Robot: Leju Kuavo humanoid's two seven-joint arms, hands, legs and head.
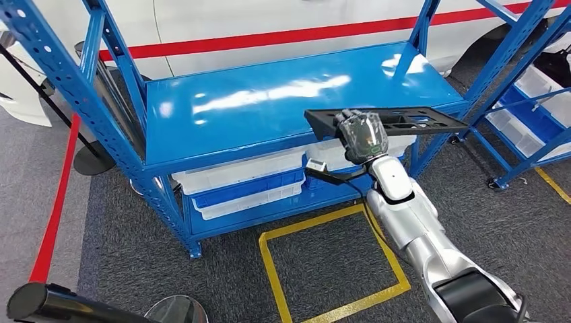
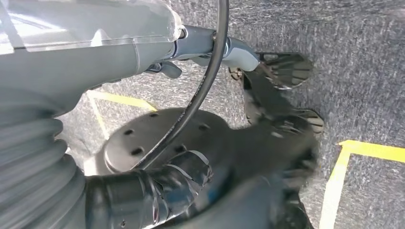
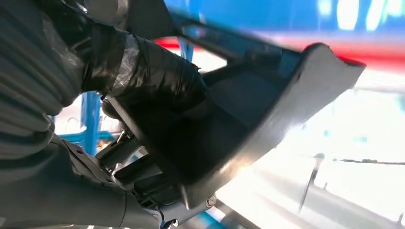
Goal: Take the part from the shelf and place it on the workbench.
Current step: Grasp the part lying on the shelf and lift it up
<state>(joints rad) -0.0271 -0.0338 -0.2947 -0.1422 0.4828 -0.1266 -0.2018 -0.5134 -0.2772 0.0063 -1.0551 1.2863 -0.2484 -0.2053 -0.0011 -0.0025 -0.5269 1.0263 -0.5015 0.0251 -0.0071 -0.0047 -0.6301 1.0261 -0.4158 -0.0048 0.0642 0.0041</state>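
Clearly, the right hand (image 1: 362,136) holds the part (image 1: 404,122), a flat black piece with openings in it, a little above the front right area of the blue shelf (image 1: 269,108). In the head view the fingers (image 1: 355,120) are curled over the near edge of the part, close together, and the part stays nearly level, reaching from the hand toward the right post of the shelf. In the right wrist view the part (image 3: 267,124) looks like a shallow dark tray with a grey rim, and the dark fingers (image 3: 157,76) wrapped in tape press on its inner side; the picture is blurred, so the thumb cannot be told well. The silver right arm (image 1: 417,229) comes up from the lower right of the head view. Under the blue top board, white and blue bins (image 1: 249,182) sit on the lower level of the shelf. On the dark carpet in front of the shelf there is a square of yellow tape (image 1: 337,262). A second blue rack (image 1: 532,101) with white bins stands at the right side. In the left wrist view the left hand (image 2: 267,157) hangs over the carpet near a yellow line; its dark fingers (image 2: 286,71) look loosely bent with nothing in them, but the blur does not allow to tell if they are spread or together.
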